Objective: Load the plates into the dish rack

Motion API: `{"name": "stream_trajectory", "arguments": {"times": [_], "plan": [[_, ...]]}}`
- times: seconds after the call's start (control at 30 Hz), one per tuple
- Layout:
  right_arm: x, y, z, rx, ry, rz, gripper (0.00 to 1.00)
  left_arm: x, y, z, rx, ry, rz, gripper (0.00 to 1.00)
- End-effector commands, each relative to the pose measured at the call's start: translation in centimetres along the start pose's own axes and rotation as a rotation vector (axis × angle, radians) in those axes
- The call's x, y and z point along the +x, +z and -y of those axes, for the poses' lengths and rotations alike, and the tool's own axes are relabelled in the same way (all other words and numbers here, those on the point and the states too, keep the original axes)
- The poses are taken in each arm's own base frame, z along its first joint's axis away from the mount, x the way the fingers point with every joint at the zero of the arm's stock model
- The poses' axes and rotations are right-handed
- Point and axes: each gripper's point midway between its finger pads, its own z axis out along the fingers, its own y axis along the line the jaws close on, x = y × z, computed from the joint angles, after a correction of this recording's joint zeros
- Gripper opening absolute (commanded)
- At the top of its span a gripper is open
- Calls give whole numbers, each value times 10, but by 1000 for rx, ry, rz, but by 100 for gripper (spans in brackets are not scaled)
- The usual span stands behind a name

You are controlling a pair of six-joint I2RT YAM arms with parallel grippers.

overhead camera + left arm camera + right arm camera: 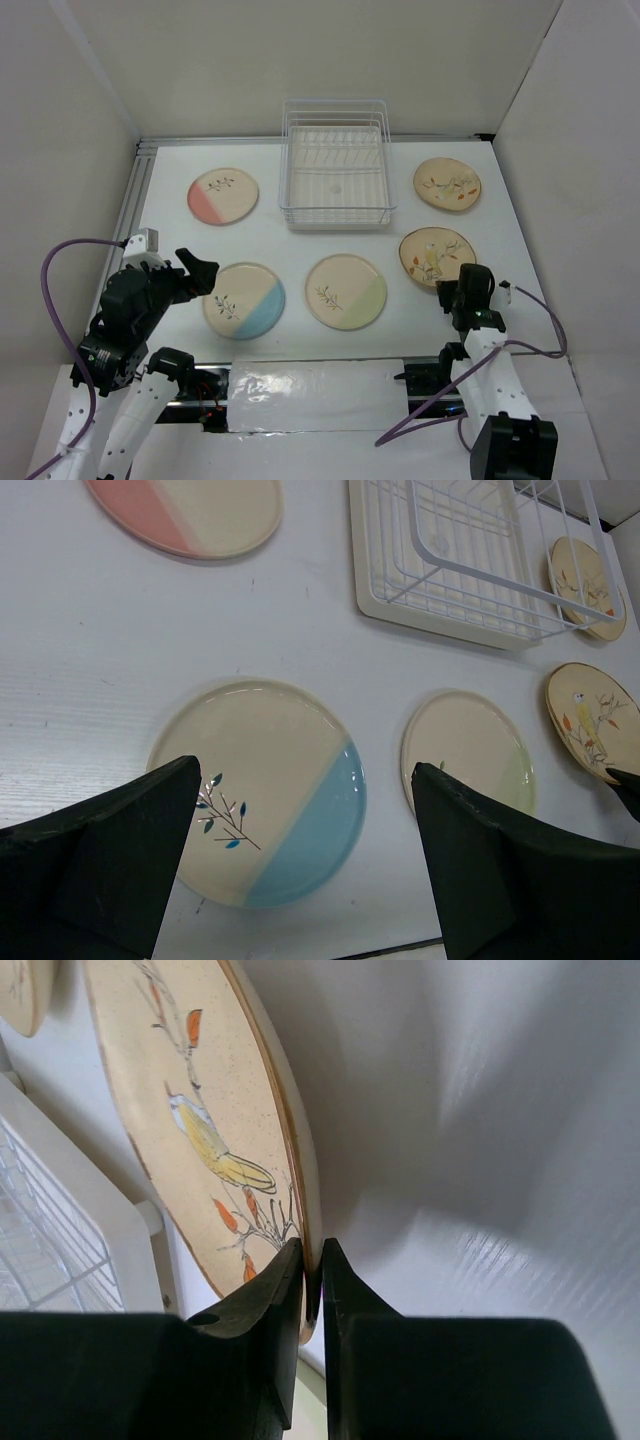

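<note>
Five plates lie flat on the white table around the dish rack [290, 172]: a pink one [223, 196], a blue one [244, 300], a green one [346, 291], and two tan-speckled ones [447, 184] [436, 256]. My right gripper [312, 1255] is shut on the near rim of the closer tan plate [190, 1110], which carries a bird and orange leaves; one finger is on top, the other beneath. In the top view that gripper [450, 290] sits at this plate's near edge. My left gripper [305, 770] hangs open above the blue plate [270, 790], holding nothing.
The white wire rack [420, 610] stands at the back centre with nothing in it. Grey walls close in the table on the left, back and right. The green plate [470, 750] lies between the two arms.
</note>
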Motion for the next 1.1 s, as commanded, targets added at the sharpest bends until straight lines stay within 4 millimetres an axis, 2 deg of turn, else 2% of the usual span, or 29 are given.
{"name": "stream_trajectory", "arguments": {"times": [0.0,0.03,0.07,0.13,0.17,0.23,0.27,0.37,0.4,0.43,0.6,0.67,0.7,0.77,0.8,1.0,1.07], "plan": [[-22,-17,-2,68,-74,88,0,-8,3,6,30,28,29,100],[-23,-21,-4,74,-94,86,0,-8,3,6,30,28,29,100],[-30,-27,-19,54,-102,105,0,-8,3,6,30,28,29,100],[-37,-34,-32,50,-128,120,0,-8,3,6,30,28,29,100],[-45,-42,-49,54,-174,133,0,-8,3,6,30,28,29,100],[-49,-44,-54,58,-187,147,0,-8,3,6,30,28,29,100],[-55,-48,-65,53,-217,161,0,-8,3,6,30,28,29,100],[-64,-54,-79,46,-260,192,0,-8,3,6,30,28,29,100],[-70,-60,-92,11,-312,207,0,-8,3,6,30,28,29,100],[-72,-60,-92,15,-312,219,0,-8,3,6,30,28,29,100],[-90,-74,-129,-30,-428,275,0,-9,1,7,34,27,37,100],[-92,-76,-136,-22,-460,274,0,-9,1,7,34,27,37,100],[-97,-82,-148,-44,-486,288,0,-9,1,7,34,27,37,100],[-102,-90,-157,-51,-512,306,0,-9,1,7,34,27,37,100],[-106,-93,-168,-58,-528,312,0,-9,1,7,34,27,37,100],[-123,-112,-198,-79,-550,376,0,-9,0,8,46,27,41,100],[-132,-125,-211,-104,-544,418,0,-9,0,8,46,27,41,100]]}}
